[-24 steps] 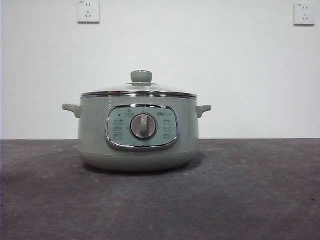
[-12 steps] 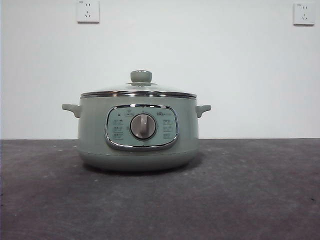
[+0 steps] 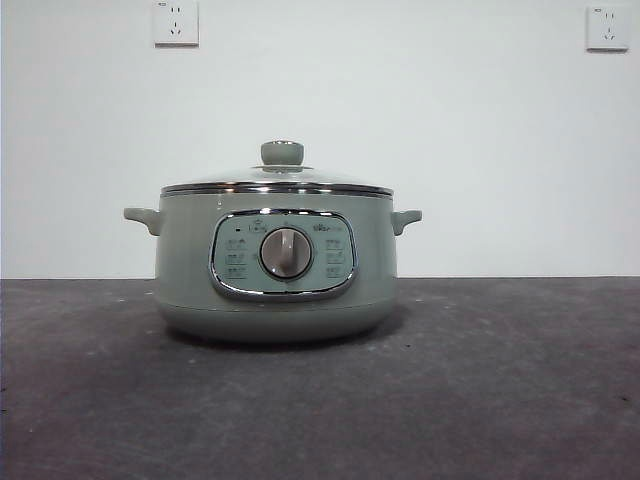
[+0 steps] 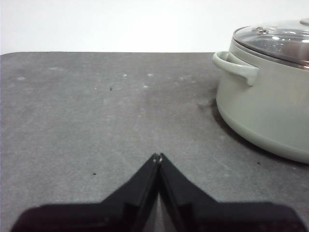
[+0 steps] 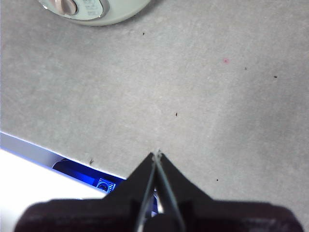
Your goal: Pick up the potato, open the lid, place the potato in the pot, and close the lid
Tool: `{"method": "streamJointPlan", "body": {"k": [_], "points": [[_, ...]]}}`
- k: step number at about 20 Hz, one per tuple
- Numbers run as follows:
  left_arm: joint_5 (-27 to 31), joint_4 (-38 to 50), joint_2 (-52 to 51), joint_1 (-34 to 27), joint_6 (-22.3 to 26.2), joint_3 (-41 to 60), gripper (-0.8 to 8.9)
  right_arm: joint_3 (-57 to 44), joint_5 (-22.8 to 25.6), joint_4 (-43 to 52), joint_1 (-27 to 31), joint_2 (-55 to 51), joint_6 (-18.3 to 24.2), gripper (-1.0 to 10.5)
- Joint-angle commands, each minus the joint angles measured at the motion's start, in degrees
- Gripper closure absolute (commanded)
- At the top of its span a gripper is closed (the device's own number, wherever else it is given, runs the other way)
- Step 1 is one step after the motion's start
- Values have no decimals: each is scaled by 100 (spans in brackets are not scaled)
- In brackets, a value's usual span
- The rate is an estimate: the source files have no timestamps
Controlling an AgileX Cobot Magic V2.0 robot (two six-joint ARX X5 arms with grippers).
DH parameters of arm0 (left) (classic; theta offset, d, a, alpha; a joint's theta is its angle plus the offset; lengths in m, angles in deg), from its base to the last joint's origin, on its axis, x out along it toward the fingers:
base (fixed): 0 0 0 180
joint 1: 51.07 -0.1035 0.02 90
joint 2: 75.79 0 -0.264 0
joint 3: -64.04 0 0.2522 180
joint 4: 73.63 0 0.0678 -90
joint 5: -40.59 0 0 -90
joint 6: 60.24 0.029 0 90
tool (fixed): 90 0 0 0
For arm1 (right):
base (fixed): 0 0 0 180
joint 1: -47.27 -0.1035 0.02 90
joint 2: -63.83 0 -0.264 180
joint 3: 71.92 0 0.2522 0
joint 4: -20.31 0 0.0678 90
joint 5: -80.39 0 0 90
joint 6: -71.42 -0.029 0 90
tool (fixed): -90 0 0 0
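The pot [image 3: 277, 265] stood on a dark grey, speckled table [image 3: 500, 400] before a white wall [image 3: 450, 130] with two sockets [image 3: 176, 22]. The lid [image 3: 278, 180] sat closed on it. The left gripper [image 4: 158, 157] had its jaws pressed together, empty, the pot just beside and ahead. The right gripper [image 5: 156, 153] was closed too, holding nothing, above bare table, the pot well ahead. The potato was not visible.

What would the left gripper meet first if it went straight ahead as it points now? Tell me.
Probably nothing: the left gripper, jaws shut, points across bare table toward the far edge and the wall. The pot with its lid stands off to one side of that line, though depth is hard to judge.
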Motion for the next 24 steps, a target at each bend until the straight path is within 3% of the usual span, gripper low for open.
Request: {"method": "streamJointPlan", "body": {"k": [1, 14, 16, 18, 21, 24], "points": [[11, 28, -13, 4, 26, 55, 814, -57, 26, -129, -2, -2, 2, 947], [15, 24, 345, 4, 26, 52, 814, -59, 26, -129, 11, -46, 9, 947], [15, 24, 376, 4, 26, 52, 814, -59, 247, -129, 190, -177, 634, 947], [15, 24, 396, 4, 26, 52, 814, -109, 273, -33, 581, -363, 979, 947], [15, 24, 411, 4, 26, 52, 814, -723, 284, 894, 1576, -992, 1082, 947], [15, 24, 413, 4, 26, 52, 814, -2194, 170, 3091, 2739, -1937, 1443, 947]]}}
